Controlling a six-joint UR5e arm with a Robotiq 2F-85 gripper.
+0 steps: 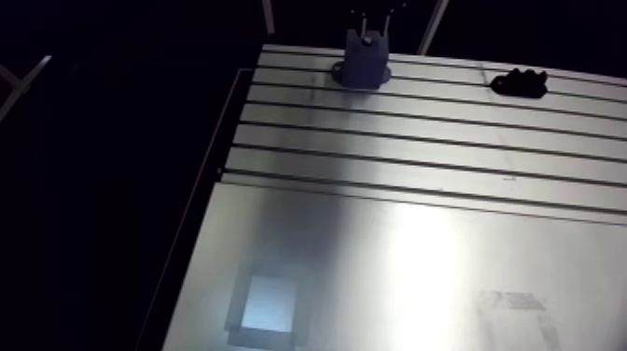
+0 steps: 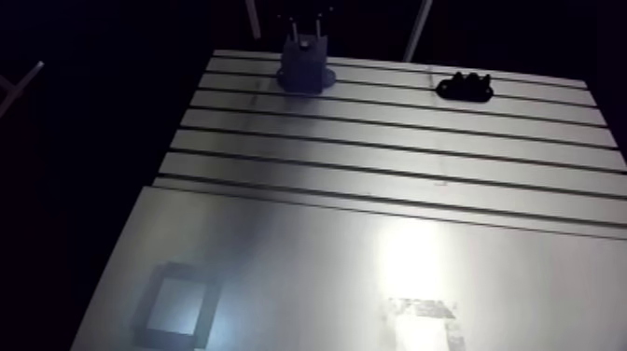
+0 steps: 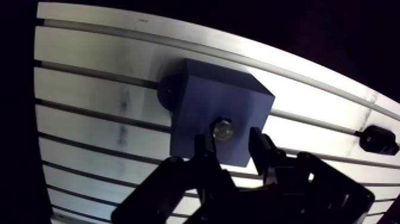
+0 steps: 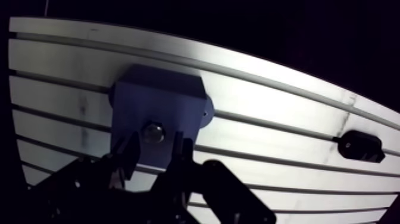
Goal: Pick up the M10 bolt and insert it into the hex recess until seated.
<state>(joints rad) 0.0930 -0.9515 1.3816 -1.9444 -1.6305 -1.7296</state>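
**Item 1: M10 bolt** (image 3: 224, 129). The bright head is being shown in the top face of the blue block (image 3: 202, 101), where the hex recess is being taken to lie. The recess itself is being hidden by the head. Whether the head is sitting flush or proud cannot be told.

**Item 2: gripper** (image 3: 231, 138). It is being held directly over the block, with one finger on either side of the bolt head. The fingers are being held apart, and a gap is showing between each one and the head. As far as the wrist view is showing, nothing is being gripped.

**Item 3: table** (image 3: 89, 95). The block is standing near the far edge of the table. A black fixture (image 3: 378, 139) is lying well apart from it, untouched.

**Step in hand:** the insertion is being judged as at or near its end, with pick-up and placing apparently done.

**Next move:** seating is being called for. If the head is proud, a straight push down along the bolt's axis is needed, with the flats lined up. If not, a clean vertical lift is needed, without the head being nudged.
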